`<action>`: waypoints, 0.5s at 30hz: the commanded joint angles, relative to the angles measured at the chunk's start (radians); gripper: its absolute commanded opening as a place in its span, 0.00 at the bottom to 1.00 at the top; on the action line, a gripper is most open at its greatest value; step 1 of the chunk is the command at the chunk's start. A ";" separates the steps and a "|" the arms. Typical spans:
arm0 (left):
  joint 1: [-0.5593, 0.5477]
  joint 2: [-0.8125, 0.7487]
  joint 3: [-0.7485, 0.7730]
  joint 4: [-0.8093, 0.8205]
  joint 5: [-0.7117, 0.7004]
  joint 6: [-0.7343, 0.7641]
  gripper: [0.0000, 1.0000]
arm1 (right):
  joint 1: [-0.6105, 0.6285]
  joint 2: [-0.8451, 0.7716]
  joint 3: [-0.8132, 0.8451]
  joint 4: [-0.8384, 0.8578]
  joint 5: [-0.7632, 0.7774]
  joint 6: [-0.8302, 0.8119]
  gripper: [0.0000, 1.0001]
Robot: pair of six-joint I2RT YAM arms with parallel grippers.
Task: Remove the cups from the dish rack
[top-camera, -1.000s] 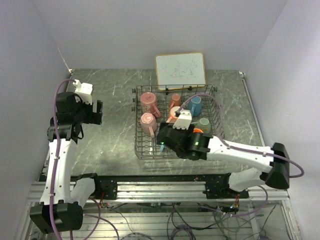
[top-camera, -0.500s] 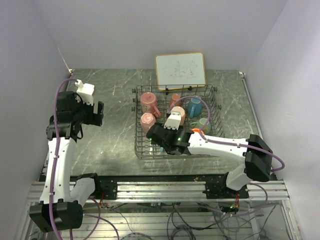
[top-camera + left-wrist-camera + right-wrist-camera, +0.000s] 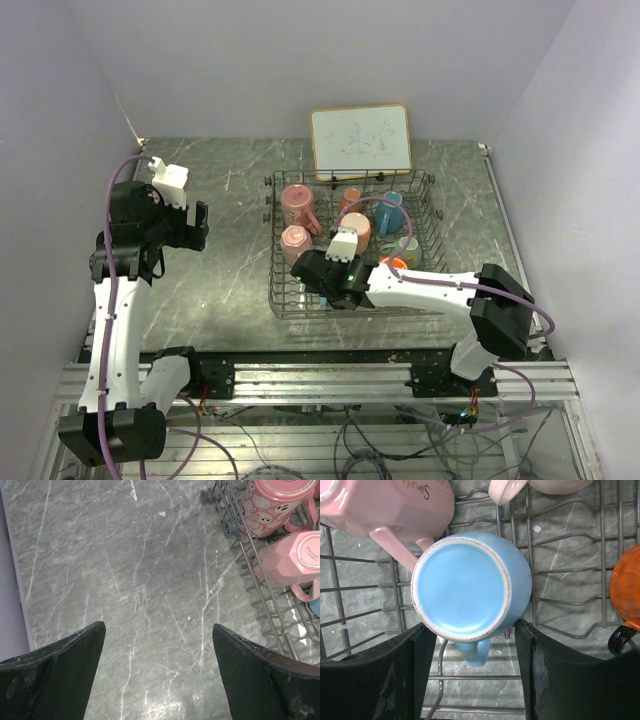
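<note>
The grey wire dish rack [image 3: 425,215] stands at mid-table with several mugs in it: two pink [image 3: 296,203], a peach one [image 3: 357,226], a light blue one [image 3: 390,212], a teal one [image 3: 408,247] and an orange-red one [image 3: 394,263]. My right gripper [image 3: 305,268] is low in the rack's front left. In the right wrist view the gripper [image 3: 471,624] is open, and its fingertips [image 3: 420,635] flank an upturned light blue mug [image 3: 465,580], handle toward me. My left gripper [image 3: 197,226] hangs open and empty over bare table [image 3: 158,630], left of the rack.
A wood-framed whiteboard [image 3: 360,140] leans behind the rack. Beside the blue mug are a pink faceted mug [image 3: 385,505], a peach mug [image 3: 520,487] and an orange mug [image 3: 627,590]. The left wrist view shows two pink mugs [image 3: 280,502] at the rack's edge [image 3: 260,597].
My right arm has shifted slightly left over the rack and brought its gripper down at the front left. The left arm has barely moved.
</note>
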 commanded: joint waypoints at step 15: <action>0.003 -0.020 0.037 -0.035 0.041 0.001 0.99 | 0.026 -0.014 -0.115 0.078 0.073 -0.014 0.55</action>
